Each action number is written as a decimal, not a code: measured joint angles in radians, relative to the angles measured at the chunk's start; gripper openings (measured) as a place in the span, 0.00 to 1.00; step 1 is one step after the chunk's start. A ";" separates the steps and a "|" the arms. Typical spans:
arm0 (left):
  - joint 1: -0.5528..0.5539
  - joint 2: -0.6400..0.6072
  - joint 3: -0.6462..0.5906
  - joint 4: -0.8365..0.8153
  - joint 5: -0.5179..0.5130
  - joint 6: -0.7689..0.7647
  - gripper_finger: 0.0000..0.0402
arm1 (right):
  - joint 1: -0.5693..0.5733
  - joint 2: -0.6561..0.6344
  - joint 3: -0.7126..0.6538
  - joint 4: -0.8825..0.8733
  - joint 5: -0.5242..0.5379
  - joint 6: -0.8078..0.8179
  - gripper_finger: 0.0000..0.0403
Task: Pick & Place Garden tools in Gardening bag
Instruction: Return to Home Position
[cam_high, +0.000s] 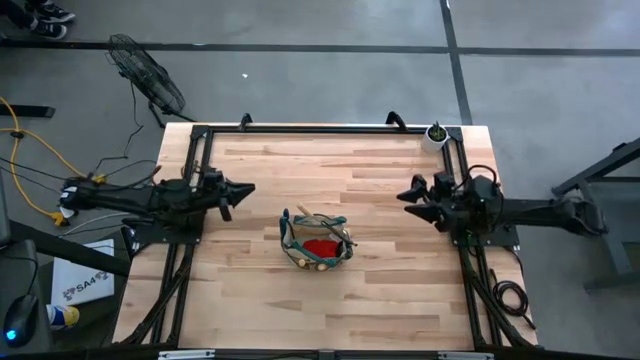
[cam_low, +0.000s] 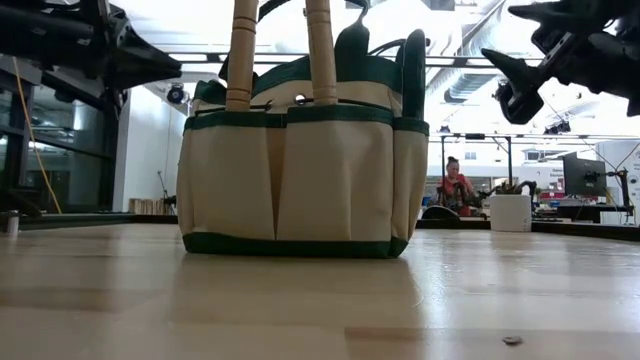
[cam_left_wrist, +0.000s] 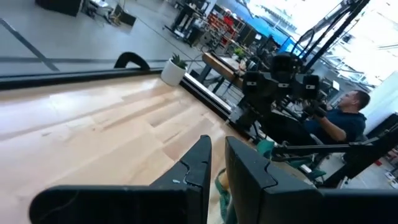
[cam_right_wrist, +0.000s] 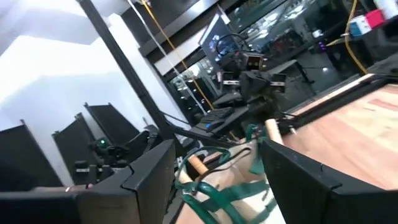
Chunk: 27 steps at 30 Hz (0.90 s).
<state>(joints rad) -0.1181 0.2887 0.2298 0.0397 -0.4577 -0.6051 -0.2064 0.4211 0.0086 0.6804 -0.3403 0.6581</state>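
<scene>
The left gripper (cam_high: 250, 187) hovers empty, well to the left of the gardening bag (cam_low: 300, 180), fingers drawn to a slit. The right gripper (cam_high: 403, 196) hovers right of the bag, gaping and empty. Wooden tool handles (cam_low: 242, 55) stand out of the bag; a red glove (cam_high: 322, 246) lies inside. The fabric is soft (it would probably sag), so lift by the loop handles (cam_right_wrist: 217, 194).

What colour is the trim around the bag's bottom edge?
Dark green. The trim on the bag shows best in the low view.
</scene>
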 joint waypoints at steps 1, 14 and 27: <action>0.000 -0.017 0.000 -0.015 -0.003 0.007 0.11 | -0.019 -0.025 0.000 -0.028 -0.011 0.000 0.57; 0.000 -0.258 0.000 -0.305 -0.100 0.013 0.11 | -0.130 -0.255 -0.001 -0.417 0.096 -0.031 0.57; 0.000 -0.282 -0.015 -0.381 -0.061 0.093 0.11 | -0.119 -0.273 -0.001 -0.550 0.258 -0.111 0.57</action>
<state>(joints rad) -0.1184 0.0068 0.2146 -0.3416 -0.5184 -0.5123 -0.3256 0.1486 0.0074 0.1303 -0.0828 0.5474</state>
